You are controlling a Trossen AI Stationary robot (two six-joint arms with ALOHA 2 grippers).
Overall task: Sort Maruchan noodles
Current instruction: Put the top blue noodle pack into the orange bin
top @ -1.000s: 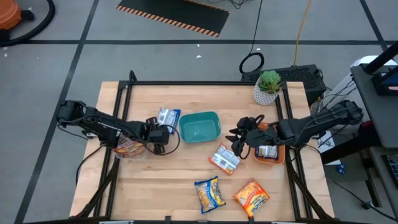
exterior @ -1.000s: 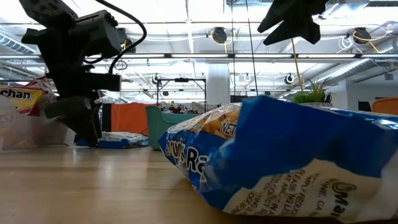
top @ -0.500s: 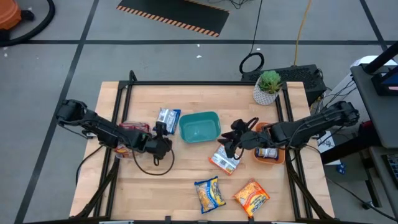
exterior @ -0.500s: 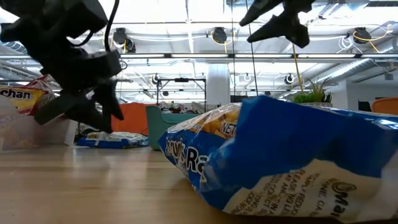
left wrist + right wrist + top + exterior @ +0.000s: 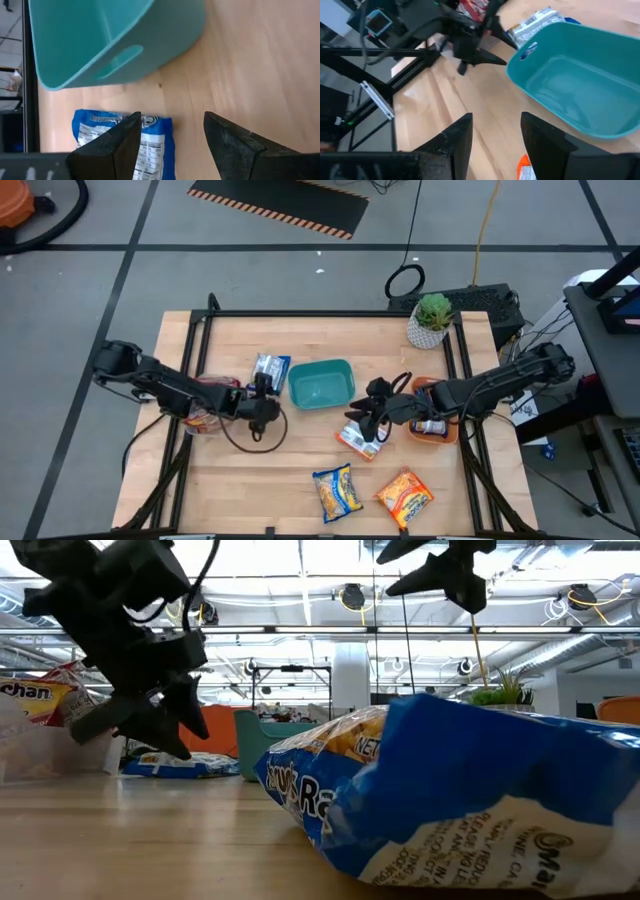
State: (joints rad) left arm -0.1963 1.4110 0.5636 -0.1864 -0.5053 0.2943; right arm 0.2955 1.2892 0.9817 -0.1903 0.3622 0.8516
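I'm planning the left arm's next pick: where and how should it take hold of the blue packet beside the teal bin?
Grip the blue packet across its narrow width, coming straight down from above. It lies flat on the table, and the teal bin crowds one side, so a side approach looks blocked. The left gripper, open, hangs just next to it.

pale wood table [image 5: 300,460] showing smooth matt grain; teal bin [image 5: 321,383] looking like smooth, faintly glossy plastic; noodle packets [image 5: 337,490] appearing as crinkly glossy film; gripper fingers [image 5: 112,145] showing as matt dark plastic.
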